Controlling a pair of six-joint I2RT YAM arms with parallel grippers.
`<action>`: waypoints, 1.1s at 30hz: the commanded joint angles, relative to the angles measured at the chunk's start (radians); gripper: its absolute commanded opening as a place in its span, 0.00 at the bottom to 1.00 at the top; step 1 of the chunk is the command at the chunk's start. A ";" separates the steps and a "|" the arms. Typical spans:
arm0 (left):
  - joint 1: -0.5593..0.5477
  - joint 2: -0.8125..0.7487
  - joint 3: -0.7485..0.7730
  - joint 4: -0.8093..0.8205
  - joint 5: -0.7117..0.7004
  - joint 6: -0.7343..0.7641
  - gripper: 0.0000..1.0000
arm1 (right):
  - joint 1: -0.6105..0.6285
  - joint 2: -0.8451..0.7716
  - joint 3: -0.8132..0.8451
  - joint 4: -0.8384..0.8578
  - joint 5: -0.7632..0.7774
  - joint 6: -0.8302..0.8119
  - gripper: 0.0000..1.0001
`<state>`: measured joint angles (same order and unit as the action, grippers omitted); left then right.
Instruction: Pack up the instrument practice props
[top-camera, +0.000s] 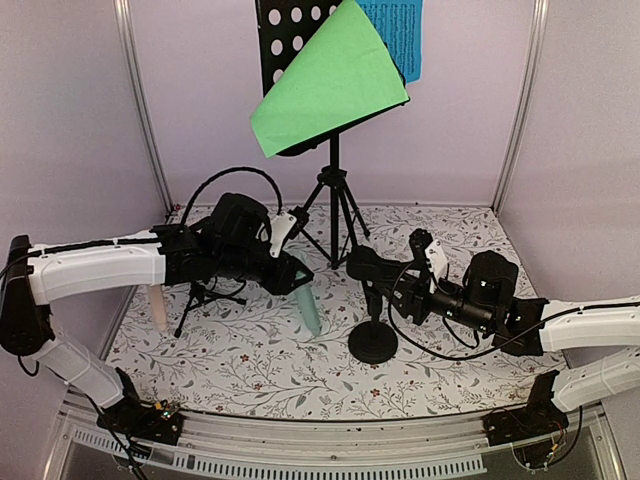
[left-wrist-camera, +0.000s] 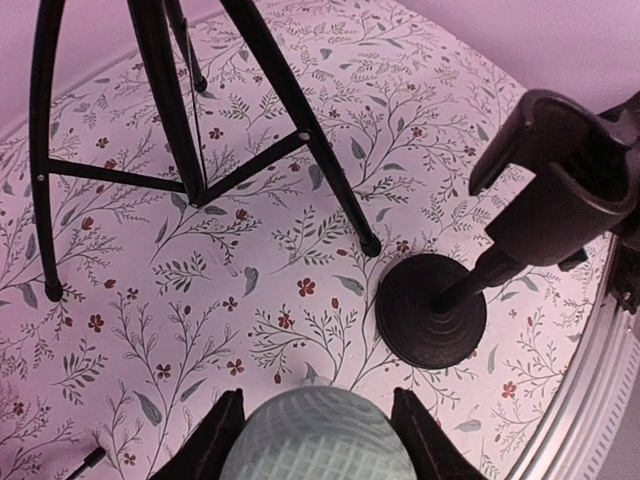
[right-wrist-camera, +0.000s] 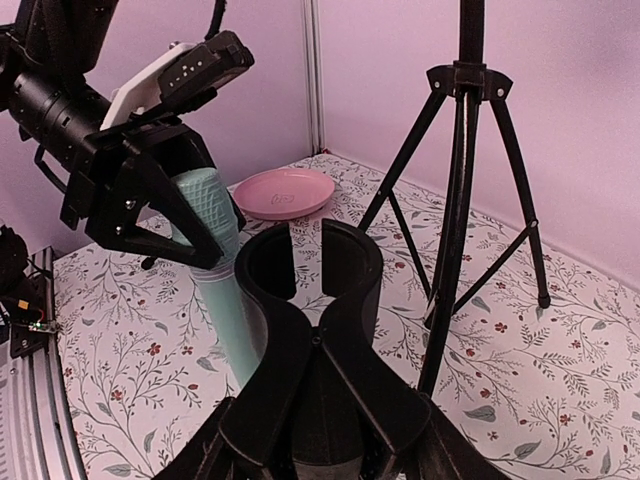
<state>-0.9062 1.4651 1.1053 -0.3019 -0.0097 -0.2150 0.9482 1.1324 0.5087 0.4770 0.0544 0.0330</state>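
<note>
While the left end effector (top-camera: 295, 275) clamps its partly closed jaws on the meshed head of the mint plastic microphone (top-camera: 308, 312), holding it tilted over the floral-patterned tabletop (top-camera: 250, 370), the right end effector (top-camera: 368, 268) is closed halfway around the U-shaped clip atop the black round-based microphone stand (top-camera: 373, 345), just beside that microphone. Behind them rises the black perforated music rack (top-camera: 290, 35) on tripod legs, carrying a green paper sheet (top-camera: 325, 85) and a blue paper sheet (top-camera: 400, 35). A beige microphone (top-camera: 157, 305) stands upright at the left.
</note>
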 joint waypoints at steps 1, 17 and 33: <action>0.069 0.001 -0.016 0.014 0.188 -0.019 0.30 | -0.003 -0.006 -0.016 -0.042 0.009 0.028 0.14; 0.195 0.460 0.116 -0.041 0.290 -0.015 0.33 | -0.002 0.001 -0.008 -0.045 -0.005 0.036 0.16; 0.199 0.573 0.138 -0.041 0.212 -0.031 0.80 | -0.003 -0.011 -0.001 -0.054 -0.042 0.036 0.15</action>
<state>-0.7040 2.0262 1.2839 -0.1825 0.2676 -0.2939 0.9482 1.1336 0.5087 0.4763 0.0372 0.0460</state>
